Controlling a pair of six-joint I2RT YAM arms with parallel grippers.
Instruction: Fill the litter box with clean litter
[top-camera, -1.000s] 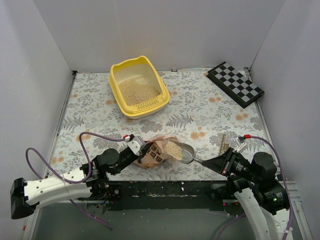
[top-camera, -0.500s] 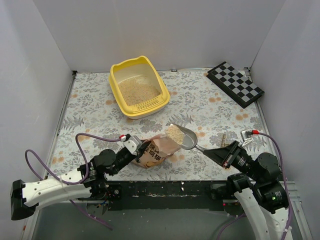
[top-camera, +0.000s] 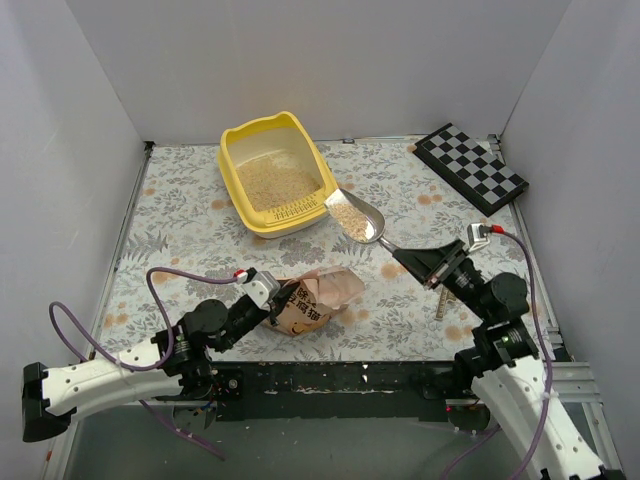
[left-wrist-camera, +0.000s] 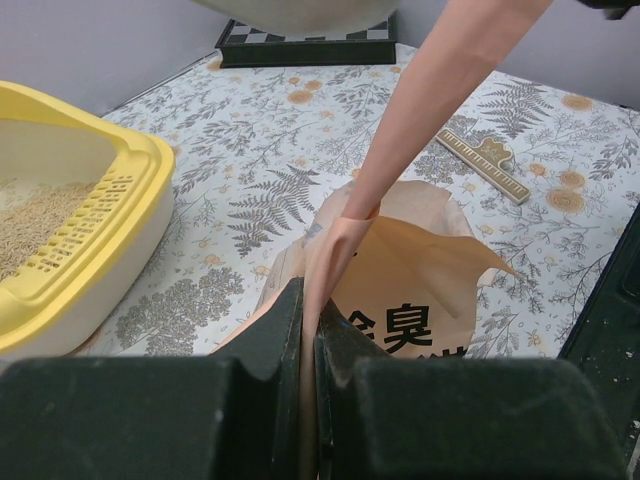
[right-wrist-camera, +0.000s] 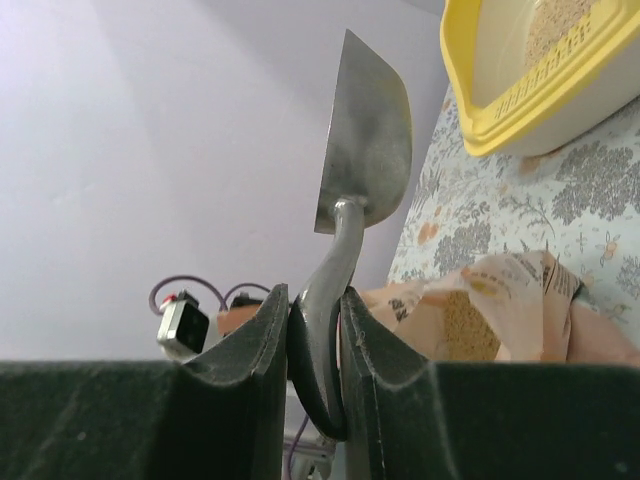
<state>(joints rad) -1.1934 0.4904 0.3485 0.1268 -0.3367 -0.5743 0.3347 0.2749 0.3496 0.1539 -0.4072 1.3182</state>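
Two arms: the left gripper (top-camera: 284, 297) is held well up, near the front edge of the desk (top-camera: 180, 235); the right gripper (top-camera: 408, 260) is out over the middle right of the desk
Left jaws: clenched tight on the top edge of the bag (top-camera: 322, 292); the left wrist view shows the paper pinched flat between them
Right jaws: grasping the thin handle of the scoop (top-camera: 376, 230)
Bag: crinkled, orange-pink, with black print; it lies near the front of the desk, just beside the left gripper; the right wrist view shows some beige grains inside its open mouth
Scoop: silver metal; held up off the desk; a heap of pale grains sits in its bowl; its wide front edge is right beside the near right corner of the litter box (top-camera: 227, 172); I cannot tell if they touch
Litter box: yellow; it stands toward the far side of the desk, well apart from the bag; its slotted ledge is at the near end
Clean litter (top-camera: 275, 182): a pale sandy layer covers the floor of the box
Checkered board (top-camera: 470, 167): black and white; it sits in the far right corner
Ruler (top-camera: 441, 305): small; it lies flat on the desk beside the right arm
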